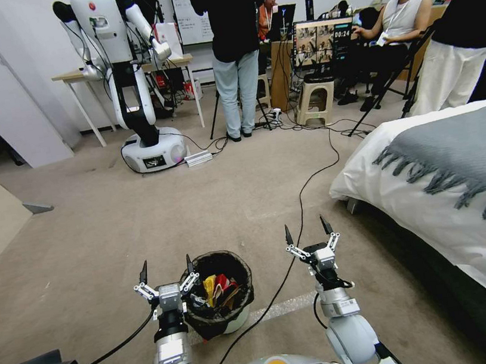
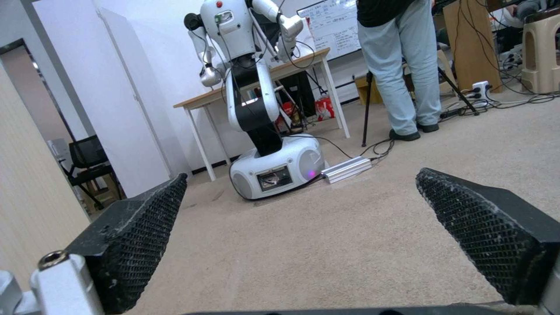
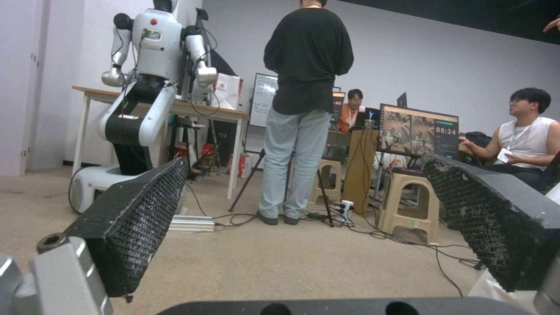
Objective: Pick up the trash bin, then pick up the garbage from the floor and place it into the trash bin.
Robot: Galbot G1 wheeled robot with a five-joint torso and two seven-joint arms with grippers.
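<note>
The bin (image 1: pixel 219 294) stands on the carpet (image 1: pixel 198 206) between the arms, beside the left tool (image 1: pixel 165 270), with garbage (image 1: pixel 216 285) already inside. Both tools, left and right (image 1: pixel 307 232), hang released and empty, so the job looks nearly finished.

White rounded arms ended in silver wrists; left gripper (image 1: pixel 165 269) and right gripper (image 1: pixel 308 231) bore black mesh-textured fingertips, black cables trailing.

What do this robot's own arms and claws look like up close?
Both arms are white and silver with rounded white shoulders. The left gripper and right gripper each have two silver linkages tipped with pointed black fingers, whose pads are mesh-textured. Black cables loop beside each wrist.
</note>
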